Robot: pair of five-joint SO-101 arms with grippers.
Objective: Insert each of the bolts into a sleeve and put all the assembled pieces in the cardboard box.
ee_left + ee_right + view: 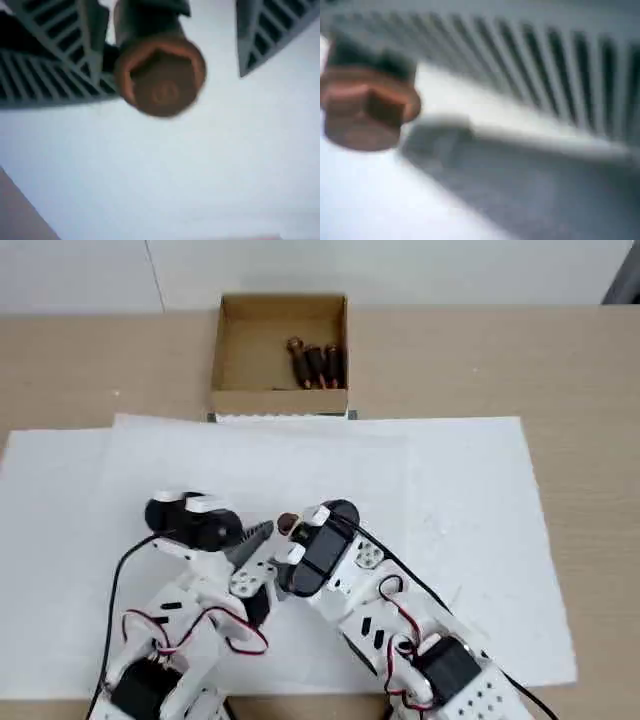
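A brown bolt (287,523) with a hexagonal flanged head sits in a dark sleeve (145,17), held up above the white paper (450,490) where the two arms meet. My left gripper (170,65) is open around this piece, one ribbed finger (92,30) close beside it and the other (260,35) standing apart. My right gripper (292,532) comes in from the other side and appears shut on the sleeve. In the right wrist view the bolt head (367,110) hangs below the sleeve (370,57). The cardboard box (225,350) holds three assembled pieces (317,362).
The paper sheet covers the near half of the wooden table (80,360). The box stands just beyond the paper's far edge, straight ahead of the grippers. Both arm bodies and their cables crowd the near edge.
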